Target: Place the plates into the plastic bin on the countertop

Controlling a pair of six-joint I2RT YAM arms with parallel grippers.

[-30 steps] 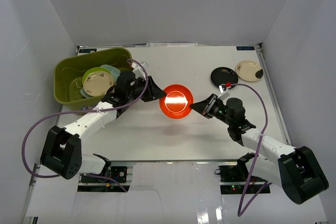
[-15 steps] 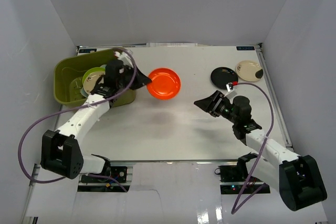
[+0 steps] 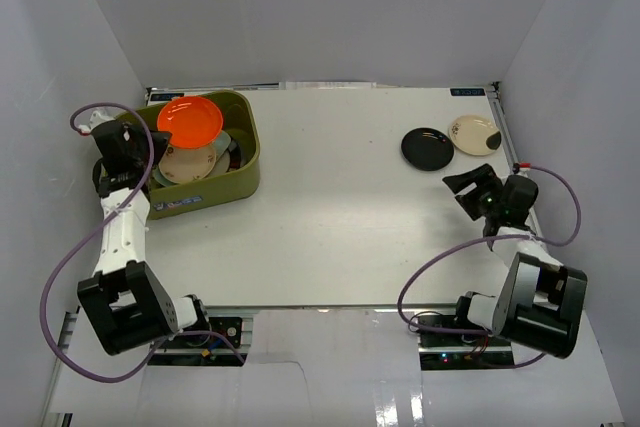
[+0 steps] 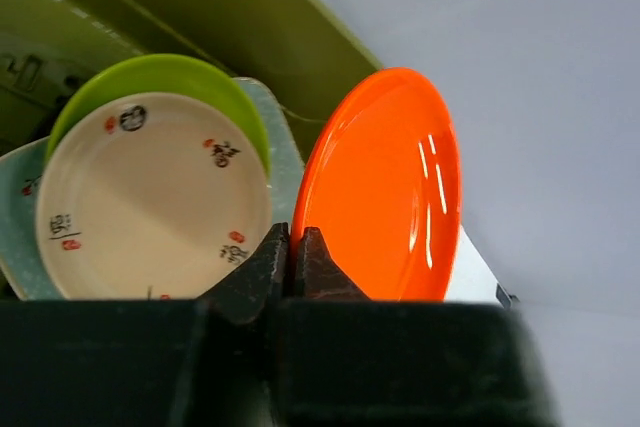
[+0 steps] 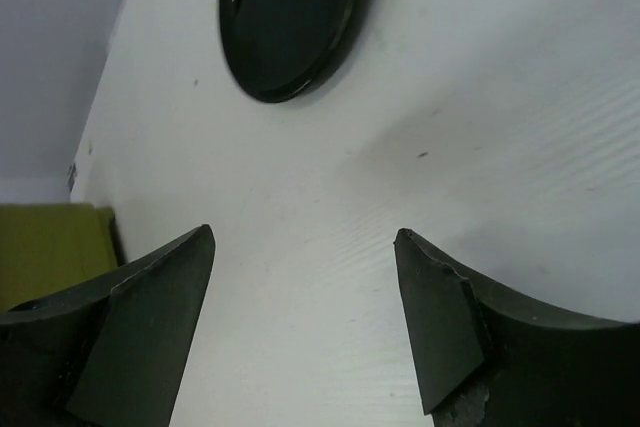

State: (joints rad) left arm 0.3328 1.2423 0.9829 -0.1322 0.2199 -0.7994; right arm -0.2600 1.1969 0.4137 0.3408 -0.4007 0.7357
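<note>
The orange plate [image 3: 190, 119] hangs tilted over the olive-green plastic bin [image 3: 203, 198], and my left gripper [image 3: 146, 141] is shut on its rim. In the left wrist view the jaws [image 4: 293, 242] pinch the orange plate [image 4: 390, 187] above a cream patterned plate [image 4: 150, 197], a lime green plate [image 4: 170, 72] and a pale mint plate [image 4: 286, 147]. My right gripper [image 3: 463, 188] stands open and holds nothing, just short of the black plate [image 3: 427, 147]. A cream plate [image 3: 473, 133] lies beside it on the countertop [image 3: 350, 207].
White walls close in the countertop on three sides. The bin's inner wall [image 4: 200, 7] rises behind the stacked plates. In the right wrist view the black plate [image 5: 290, 17] lies ahead of the open gripper [image 5: 305, 237], with bare tabletop between.
My left arm swung the orange plate from the table's middle leftward to above the bin. My right gripper let go of it, opened wide and drew back to the right.
</note>
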